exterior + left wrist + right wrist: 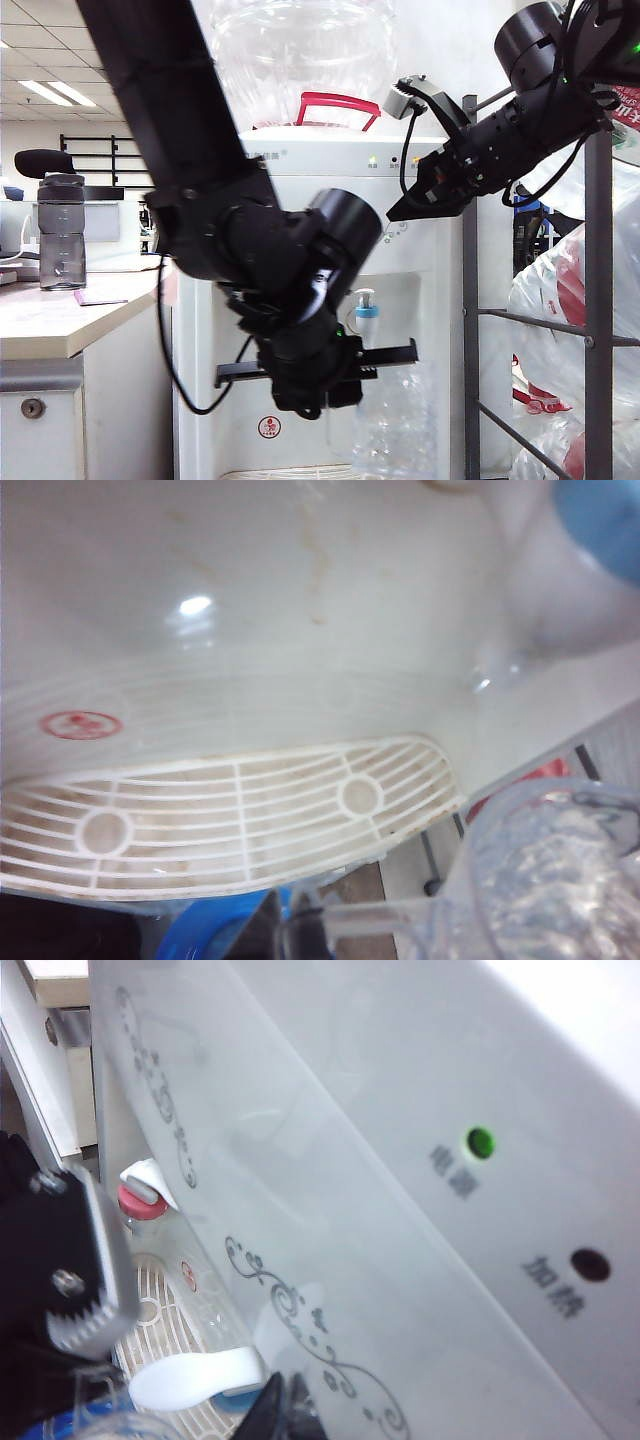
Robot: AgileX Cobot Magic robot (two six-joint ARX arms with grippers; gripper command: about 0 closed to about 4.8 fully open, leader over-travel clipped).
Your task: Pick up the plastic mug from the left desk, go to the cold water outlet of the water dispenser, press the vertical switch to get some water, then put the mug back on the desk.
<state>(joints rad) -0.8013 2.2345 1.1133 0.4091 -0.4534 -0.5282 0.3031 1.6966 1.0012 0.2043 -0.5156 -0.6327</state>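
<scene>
My left gripper (400, 385) is closed on the plastic mug (397, 425), which hangs low in front of the recess of the water dispenser (330, 170), short of the cold water outlet; in my left wrist view the mug (555, 870) is close at the camera and the drip grille (230, 815) lies below it. The vertical switch (364, 297) stands higher than the mug. My right gripper (400, 212) is higher, near the front panel of the dispenser, beside a green light (481, 1142); its fingers look together and hold nothing. Far from both, the left desk (60, 315) carries a bottle (62, 232)
</scene>
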